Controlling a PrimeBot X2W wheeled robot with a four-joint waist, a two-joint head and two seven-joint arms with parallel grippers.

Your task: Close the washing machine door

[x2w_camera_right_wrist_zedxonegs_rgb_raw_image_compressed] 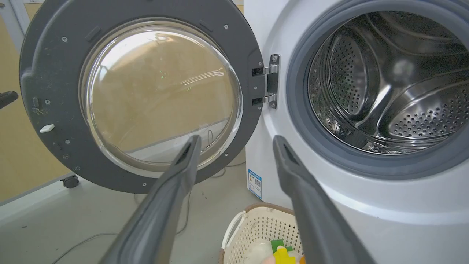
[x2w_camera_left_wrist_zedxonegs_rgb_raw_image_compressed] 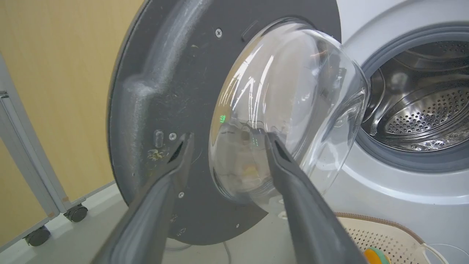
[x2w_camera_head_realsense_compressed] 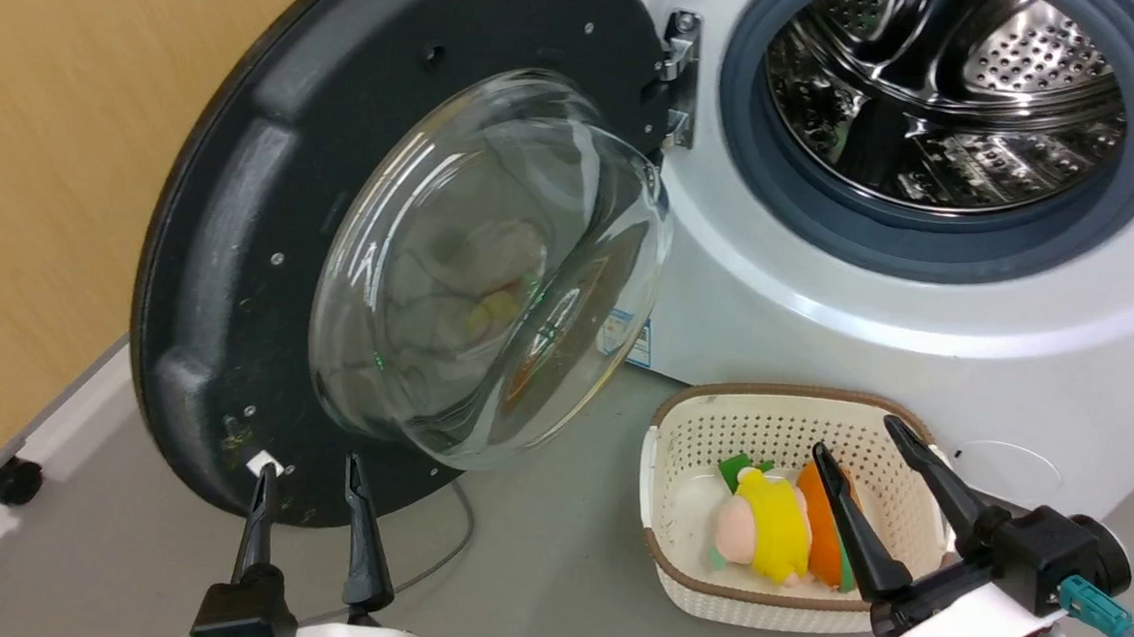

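A large round washing machine door (x2w_camera_head_realsense_compressed: 235, 278), with a glossy black plastic rim around a bulging clear glass bowl, stands swung wide open to the left of the big white front-loading washing machine (x2w_camera_head_realsense_compressed: 821, 344). It hangs from a metal hinge (x2w_camera_head_realsense_compressed: 680, 70) on the machine's front, beside the grey-gasketed steel drum (x2w_camera_head_realsense_compressed: 953, 94). Left of the machine, the left gripper (x2w_camera_head_realsense_compressed: 309, 463) has its two dark fingers parted and empty, tips near the door's lower rim. The right gripper (x2w_camera_head_realsense_compressed: 854, 434), likewise spread and empty, hovers over a cream perforated basket (x2w_camera_head_realsense_compressed: 699, 428) holding a yellow plush toy (x2w_camera_head_realsense_compressed: 777, 526), just in front of the machine.
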